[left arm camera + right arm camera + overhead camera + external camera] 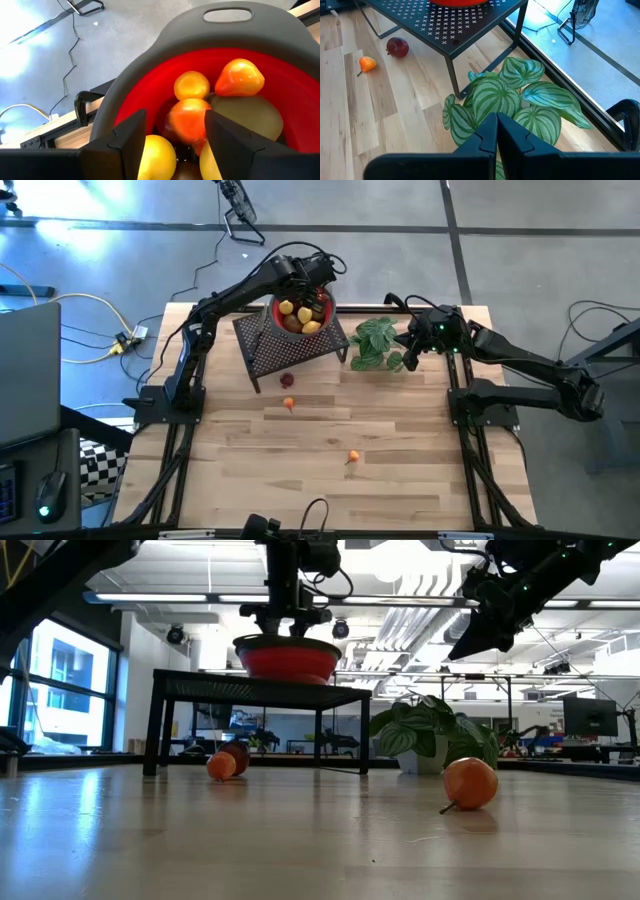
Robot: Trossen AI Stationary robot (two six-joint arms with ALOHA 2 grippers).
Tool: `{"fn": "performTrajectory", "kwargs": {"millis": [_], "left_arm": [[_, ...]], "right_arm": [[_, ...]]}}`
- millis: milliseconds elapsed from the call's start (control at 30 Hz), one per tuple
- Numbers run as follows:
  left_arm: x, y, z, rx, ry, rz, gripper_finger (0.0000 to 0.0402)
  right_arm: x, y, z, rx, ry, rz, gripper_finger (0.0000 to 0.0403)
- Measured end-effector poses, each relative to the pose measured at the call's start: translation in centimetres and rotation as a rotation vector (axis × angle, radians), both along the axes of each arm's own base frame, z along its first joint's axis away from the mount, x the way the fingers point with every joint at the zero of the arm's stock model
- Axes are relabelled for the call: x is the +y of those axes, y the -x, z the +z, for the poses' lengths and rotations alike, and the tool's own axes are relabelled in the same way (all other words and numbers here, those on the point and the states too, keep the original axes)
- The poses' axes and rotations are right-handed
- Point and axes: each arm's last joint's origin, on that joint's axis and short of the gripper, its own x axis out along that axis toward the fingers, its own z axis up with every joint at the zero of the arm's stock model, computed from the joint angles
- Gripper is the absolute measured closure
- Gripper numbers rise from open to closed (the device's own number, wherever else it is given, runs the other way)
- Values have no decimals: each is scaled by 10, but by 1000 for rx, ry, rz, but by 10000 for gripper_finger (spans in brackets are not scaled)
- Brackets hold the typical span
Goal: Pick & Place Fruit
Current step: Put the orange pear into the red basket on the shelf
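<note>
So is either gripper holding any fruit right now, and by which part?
No. The left gripper is open over the red bowl, an orange fruit loose between its fingers. The right gripper is shut, empty.

Both arms are dark, almost black, built of slim jointed links with black cables looped along them. The left arm (235, 295) carries a tangle of cable loops near its wrist, and its fingers (125, 142) are broad, matte dark-grey wedges with angular faces. The right arm (530, 370) shows small green lights at the wrist, and its fingers (487, 137) are dark, narrow, tapering blades.
</note>
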Motion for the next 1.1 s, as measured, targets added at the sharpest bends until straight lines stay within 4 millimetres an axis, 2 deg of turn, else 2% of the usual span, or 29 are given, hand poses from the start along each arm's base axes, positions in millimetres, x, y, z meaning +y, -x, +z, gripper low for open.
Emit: {"fn": "performTrajectory", "kwargs": {"millis": [133,300,800,1100], "left_arm": [[0,0,0,3,0,-4,194],[0,0,0,9,-1,-12,196],[-2,-2,5,-51,47,-91,285],[-3,-1,25,-167,-1,-137,293]], "right_arm": [[0,0,0,0,0,-1,400],[0,0,0,0,0,0,401],[0,0,0,0,0,0,401],[0,0,0,-2,2,-1,401]]}}
